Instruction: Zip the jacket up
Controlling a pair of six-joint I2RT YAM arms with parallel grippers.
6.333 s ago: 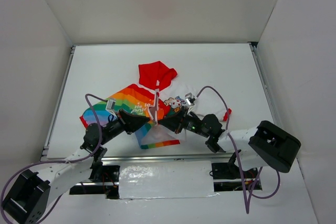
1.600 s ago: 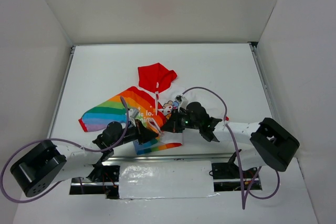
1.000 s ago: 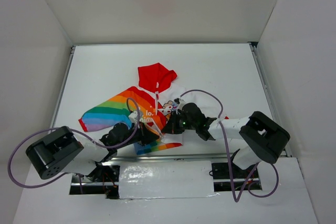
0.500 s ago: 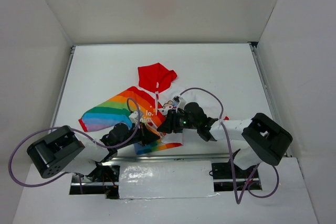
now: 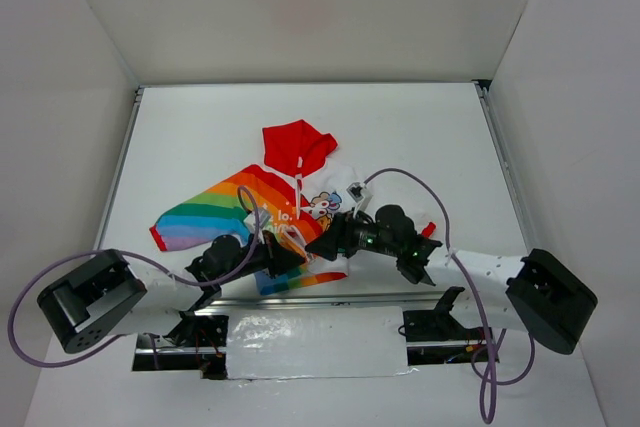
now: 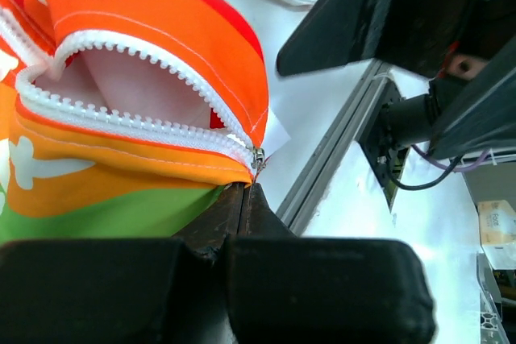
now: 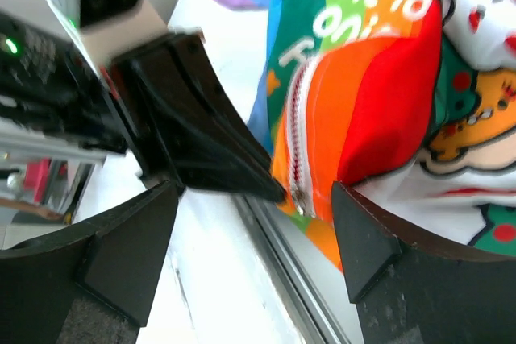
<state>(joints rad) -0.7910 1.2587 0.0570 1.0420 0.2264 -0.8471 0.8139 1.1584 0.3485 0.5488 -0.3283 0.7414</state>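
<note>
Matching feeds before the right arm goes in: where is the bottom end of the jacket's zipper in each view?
Top external: zipper end sits low centre, at the jacket's near hem.
Left wrist: zipper end at centre frame, just above the left gripper.
Right wrist: zipper end low centre, at the orange stripe's edge.
Shared landmark: the left gripper, shut on the hem beside it in all three.

A white table (image 5: 420, 127) stands inside plain white walls (image 5: 300, 7), with a metal rail (image 5: 375, 297) along its near edge
</note>
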